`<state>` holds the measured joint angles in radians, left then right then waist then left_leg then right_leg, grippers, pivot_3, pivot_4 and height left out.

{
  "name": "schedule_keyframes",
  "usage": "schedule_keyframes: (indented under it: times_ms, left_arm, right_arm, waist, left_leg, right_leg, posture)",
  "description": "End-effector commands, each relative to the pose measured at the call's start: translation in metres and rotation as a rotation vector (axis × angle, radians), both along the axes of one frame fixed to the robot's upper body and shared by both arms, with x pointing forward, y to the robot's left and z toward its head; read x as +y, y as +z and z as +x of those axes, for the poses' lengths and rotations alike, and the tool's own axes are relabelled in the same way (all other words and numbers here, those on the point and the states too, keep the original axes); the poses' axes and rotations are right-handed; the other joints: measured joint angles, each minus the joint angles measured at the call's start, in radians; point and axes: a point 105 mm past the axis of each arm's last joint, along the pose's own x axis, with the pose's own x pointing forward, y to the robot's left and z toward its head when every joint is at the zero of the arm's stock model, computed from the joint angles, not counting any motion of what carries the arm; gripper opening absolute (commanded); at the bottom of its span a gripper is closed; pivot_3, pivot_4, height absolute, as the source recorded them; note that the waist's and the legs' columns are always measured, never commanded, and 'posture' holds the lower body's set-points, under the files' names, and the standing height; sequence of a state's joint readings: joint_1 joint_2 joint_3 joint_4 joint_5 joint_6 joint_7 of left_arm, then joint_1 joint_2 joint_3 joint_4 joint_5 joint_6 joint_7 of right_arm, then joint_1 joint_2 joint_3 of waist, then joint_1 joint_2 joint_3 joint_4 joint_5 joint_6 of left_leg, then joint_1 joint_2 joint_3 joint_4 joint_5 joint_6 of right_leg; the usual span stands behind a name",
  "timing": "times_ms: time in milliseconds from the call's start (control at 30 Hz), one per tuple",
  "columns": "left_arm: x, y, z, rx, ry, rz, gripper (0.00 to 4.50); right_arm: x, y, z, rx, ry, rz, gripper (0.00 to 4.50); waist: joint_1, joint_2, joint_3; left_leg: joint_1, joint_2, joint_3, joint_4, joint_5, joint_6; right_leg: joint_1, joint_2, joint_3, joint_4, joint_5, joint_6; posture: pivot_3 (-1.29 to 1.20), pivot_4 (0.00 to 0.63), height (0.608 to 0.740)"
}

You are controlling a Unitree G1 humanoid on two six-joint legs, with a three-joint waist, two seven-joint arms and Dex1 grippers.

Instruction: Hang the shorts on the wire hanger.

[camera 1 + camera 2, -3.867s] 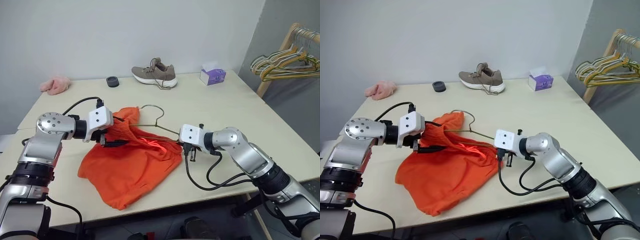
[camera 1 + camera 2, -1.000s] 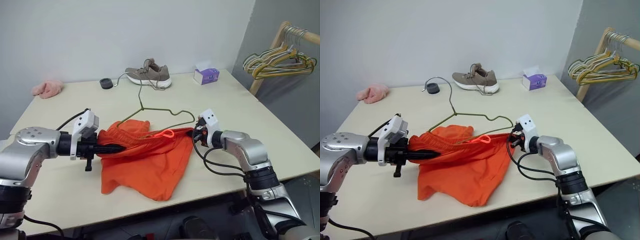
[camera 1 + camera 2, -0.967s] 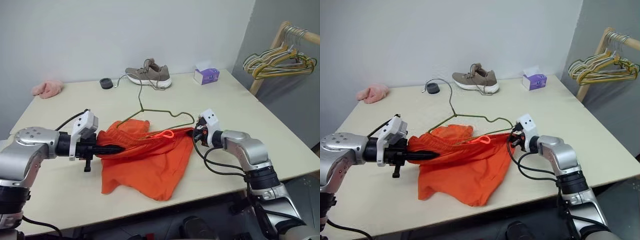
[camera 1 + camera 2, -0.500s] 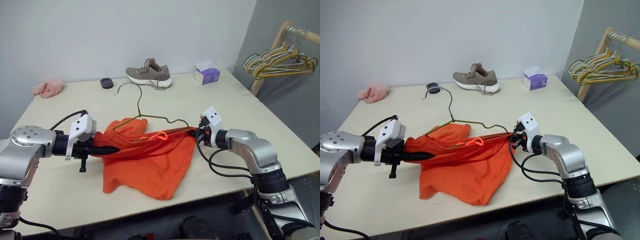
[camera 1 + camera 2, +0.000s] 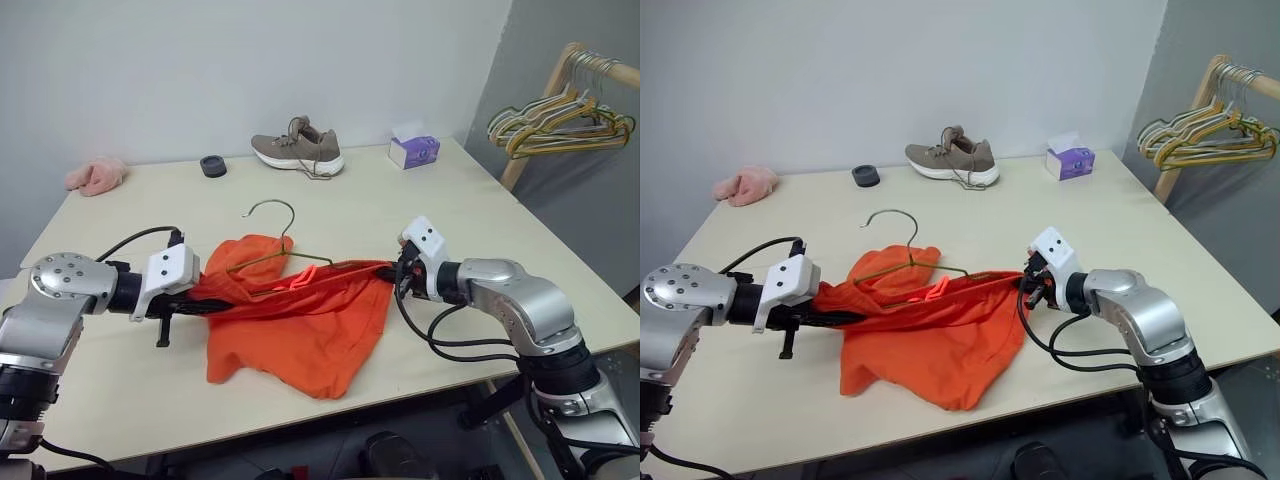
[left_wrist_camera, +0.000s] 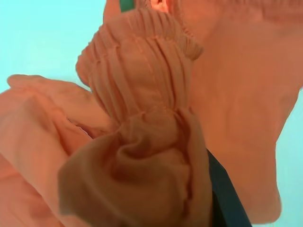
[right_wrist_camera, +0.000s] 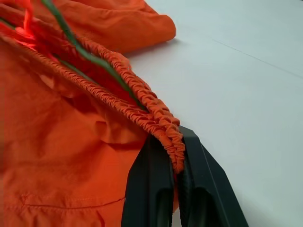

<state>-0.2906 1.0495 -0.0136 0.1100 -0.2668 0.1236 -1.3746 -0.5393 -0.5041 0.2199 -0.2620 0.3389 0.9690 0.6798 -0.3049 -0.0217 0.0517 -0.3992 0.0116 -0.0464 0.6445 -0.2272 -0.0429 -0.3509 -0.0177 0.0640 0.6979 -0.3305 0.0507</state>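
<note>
Hanger [image 5: 268,252] has dropped lower, hook shifted slightly rightward since a second ago; left gripper [image 5: 205,303] and right gripper [image 5: 398,270] both clamp the shorts [image 5: 295,325] waistband, stretched above the table [image 5: 480,210]; overstretch could pop the wire out.

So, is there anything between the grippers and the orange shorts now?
No. The right gripper is shut on the waistband of the shorts, and the left gripper is shut on its other end. The wire hanger already passes through the stretched waistband.
</note>
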Motion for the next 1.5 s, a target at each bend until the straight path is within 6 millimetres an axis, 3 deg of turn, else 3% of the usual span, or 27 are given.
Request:
schedule_keyframes:
  times_ms: [33, 333, 467, 700, 933, 1267, 1467, 1500]
  left_arm:
    - [0.013, 0.003, 0.009, -0.059, 0.045, 0.088, 0.0]
    - [-0.03, 0.003, 0.021, -0.136, -0.066, 0.055, 0.0]
    - [-0.037, -0.001, 0.019, -0.124, -0.091, 0.053, 0.0]
    - [-0.044, -0.003, 0.017, -0.11, -0.099, 0.019, 0.0]
    - [-0.047, -0.007, 0.015, -0.097, -0.101, 0.007, 0.0]
    - [-0.049, -0.008, 0.015, -0.09, -0.109, 0.011, 0.0]
    - [-0.052, -0.009, 0.013, -0.082, -0.119, 0.007, 0.0]
    - [-0.053, -0.009, 0.013, -0.08, -0.121, 0.006, 0.0]
  right_arm:
    - [-0.005, 0.025, 0.006, -0.11, 0.014, -0.046, 0.01]
    - [0.036, 0.039, -0.007, -0.232, 0.242, -0.146, 0.01]
    - [0.047, 0.043, -0.015, -0.228, 0.298, -0.125, 0.01]
    - [0.039, 0.045, -0.026, -0.285, 0.354, -0.191, 2.12]
    - [0.005, 0.03, -0.019, -0.315, 0.291, -0.333, 4.46]
    - [0.005, 0.003, -0.003, -0.301, 0.319, -0.409, 4.46]
    - [0.029, -0.011, 0.012, -0.29, 0.436, -0.45, 4.46]
    - [0.031, -0.012, 0.015, -0.29, 0.444, -0.456, 4.3]
  waist:
    - [0.0, 0.0, 0.0]
    - [-0.001, 0.0, 0.0]
    - [-0.002, 0.0, 0.0]
    - [-0.001, -0.001, 0.0]
    - [0.001, -0.001, -0.001]
    - [-0.006, -0.001, 0.0]
    - [-0.013, -0.001, 0.0]
    - [-0.014, -0.001, 0.0]
  left_leg:
    - [0.0, 0.0, 0.0, 0.0, 0.0, 0.0]
    - [0.0, 0.0, 0.0, 0.0, 0.0, 0.0]
    - [-0.001, 0.0, -0.001, 0.0, 0.0, 0.0]
    - [-0.001, 0.0, -0.001, 0.0, 0.0, 0.0]
    - [0.0, 0.0, -0.001, 0.0, 0.0, 0.0]
    - [0.0, 0.0, 0.0, 0.0, 0.0, 0.0]
    - [0.001, 0.0, -0.001, 0.001, 0.0, 0.0]
    - [0.001, 0.0, -0.001, 0.001, 0.0, 0.0]
  right_leg:
    - [0.0, 0.0, 0.0, 0.0, -0.001, 0.001]
    - [0.0, -0.001, 0.0, 0.0, -0.001, 0.002]
    - [0.0, -0.001, 0.0, 0.0, 0.0, 0.0]
    - [0.0, -0.001, -0.001, 0.0, 0.0, 0.0]
    - [0.0, -0.002, -0.001, 0.0, -0.001, 0.002]
    - [0.0, -0.001, 0.0, 0.0, -0.001, 0.002]
    - [0.001, -0.001, 0.0, 0.0, 0.0, 0.001]
    - [0.001, -0.001, -0.001, 0.0, 0.001, -0.001]
  posture:
    - [-0.29, 0.0, 0.74]
    - [-0.29, 0.0, 0.74]
    - [-0.29, 0.0, 0.74]
    - [-0.29, 0.0, 0.74]
    - [-0.3, 0.0, 0.74]
    - [-0.3, 0.0, 0.74]
    - [-0.3, 0.0, 0.74]
    - [-0.29, 0.0, 0.74]
